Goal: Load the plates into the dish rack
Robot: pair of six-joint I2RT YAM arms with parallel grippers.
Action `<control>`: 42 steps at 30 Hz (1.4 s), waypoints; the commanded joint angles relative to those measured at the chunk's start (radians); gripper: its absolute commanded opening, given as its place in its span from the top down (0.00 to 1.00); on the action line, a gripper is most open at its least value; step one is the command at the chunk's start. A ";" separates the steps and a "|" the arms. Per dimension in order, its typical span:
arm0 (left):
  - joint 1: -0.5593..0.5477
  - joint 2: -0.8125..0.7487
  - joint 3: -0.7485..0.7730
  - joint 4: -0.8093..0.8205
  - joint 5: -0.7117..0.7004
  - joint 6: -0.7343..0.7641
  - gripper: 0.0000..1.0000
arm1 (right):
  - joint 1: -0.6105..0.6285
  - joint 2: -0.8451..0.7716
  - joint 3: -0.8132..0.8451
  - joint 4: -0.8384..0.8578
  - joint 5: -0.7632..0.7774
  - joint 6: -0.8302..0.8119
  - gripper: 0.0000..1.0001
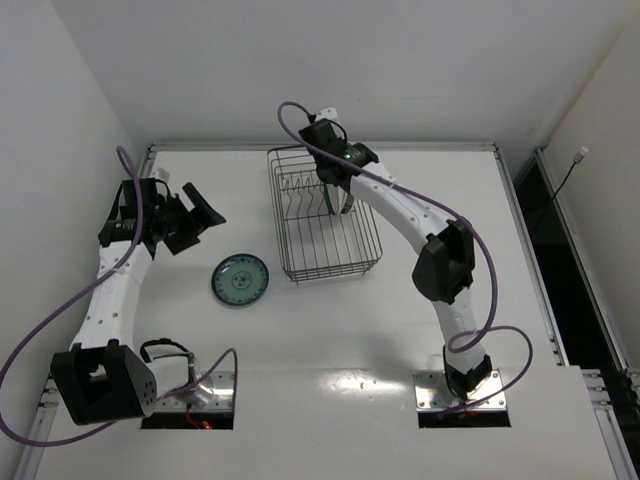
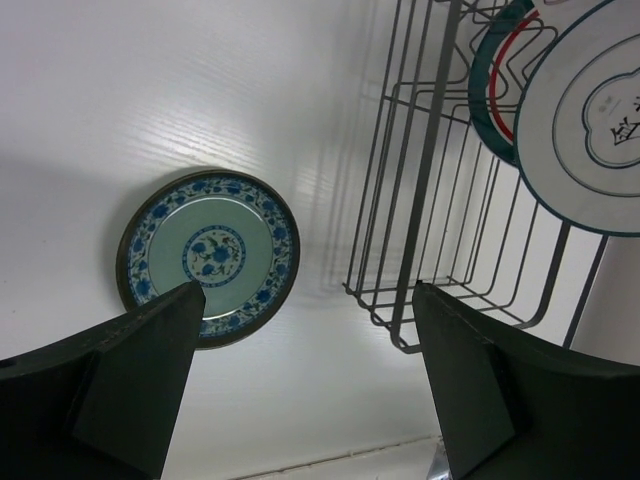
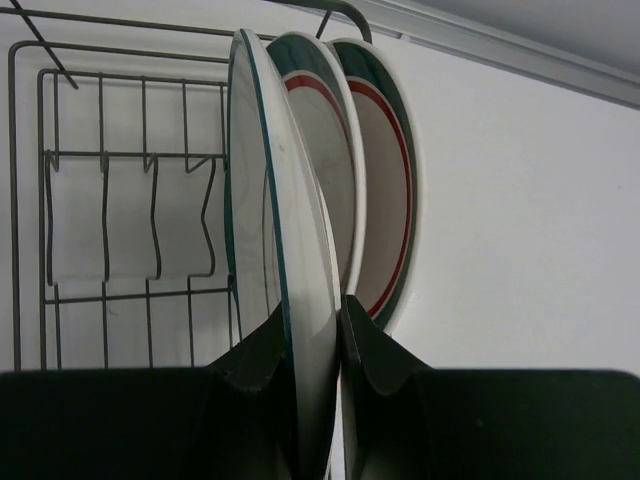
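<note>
Line-pattern plate in dish rack, right end effector clamped on its rim; seat between prongs before release. Left end effector spread wide above teal plate.

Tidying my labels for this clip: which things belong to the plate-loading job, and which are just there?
Job: teal plate on the table; dish rack; line-patterned plate and two green-rimmed plates standing in it.
Not the job: purple cables; table.

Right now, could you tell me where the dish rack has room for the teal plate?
Free: the bare prongs between the line-patterned plate and the dish rack's opposite wall. Crowded: the green-rimmed plates packed behind it.
</note>
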 commanded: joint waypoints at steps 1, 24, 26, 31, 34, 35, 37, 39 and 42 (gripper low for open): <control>0.019 -0.027 -0.003 -0.020 0.005 0.034 0.17 | -0.006 -0.032 0.017 0.085 0.131 -0.068 1.00; 0.059 -0.036 -0.210 -0.046 0.074 0.044 0.17 | -0.054 0.178 0.112 0.073 -0.059 0.036 0.78; 0.059 -0.027 -0.244 -0.037 0.084 0.030 0.17 | -0.054 0.160 0.103 0.064 -0.059 0.036 0.74; 0.068 -0.027 -0.287 -0.017 0.074 -0.008 0.17 | -0.054 0.057 0.112 0.023 -0.081 0.047 0.46; 0.068 -0.027 -0.313 -0.017 0.074 -0.030 0.17 | -0.045 -0.033 0.112 -0.002 -0.090 0.068 0.31; 0.068 -0.027 -0.324 -0.008 0.074 -0.044 0.17 | -0.034 -0.059 0.121 -0.013 -0.101 0.068 0.30; 0.068 -0.027 -0.365 0.018 0.074 -0.071 0.17 | -0.034 -0.113 0.122 -0.013 -0.128 0.068 0.29; 0.077 -0.027 -0.404 0.040 0.074 -0.091 0.17 | -0.025 -0.196 0.122 -0.022 -0.165 0.091 0.29; 0.077 -0.027 -0.503 0.102 0.108 -0.149 0.17 | -0.025 -0.291 0.102 -0.057 -0.243 0.116 0.27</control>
